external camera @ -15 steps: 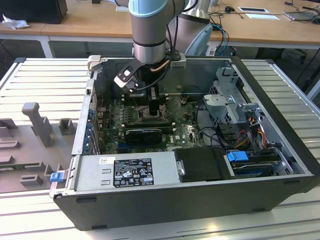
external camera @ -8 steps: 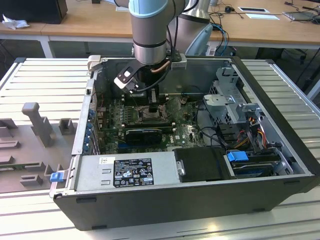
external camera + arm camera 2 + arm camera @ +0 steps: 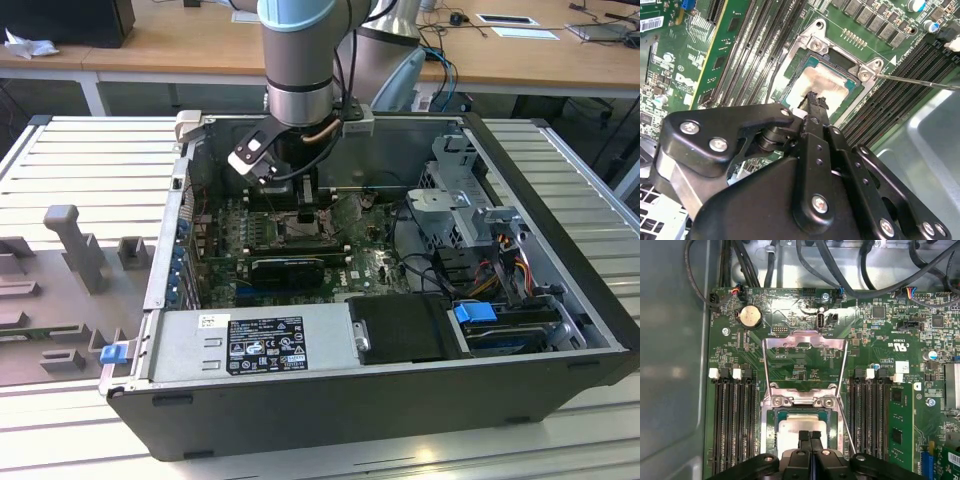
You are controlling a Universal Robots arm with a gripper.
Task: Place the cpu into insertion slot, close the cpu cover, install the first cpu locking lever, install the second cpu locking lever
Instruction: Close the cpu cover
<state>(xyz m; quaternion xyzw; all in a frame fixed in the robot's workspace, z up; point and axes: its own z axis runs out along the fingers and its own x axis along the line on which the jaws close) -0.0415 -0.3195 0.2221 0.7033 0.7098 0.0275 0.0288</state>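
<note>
Jaws are sitting pinched together, gripping nothing, tips hovering right over the cpu [image 3: 790, 435] lying flat in the insertion slot [image 3: 837, 58], with the cpu cover [image 3: 805, 365] swung open off the slot's hinge edge.

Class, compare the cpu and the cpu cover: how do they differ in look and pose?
The cpu is a solid pale plate; the cpu cover is an open frame with the board showing through its window. The cpu lies flat in the insertion slot; the cpu cover is swung open, away from it. Both are square, silvery metal.
</note>
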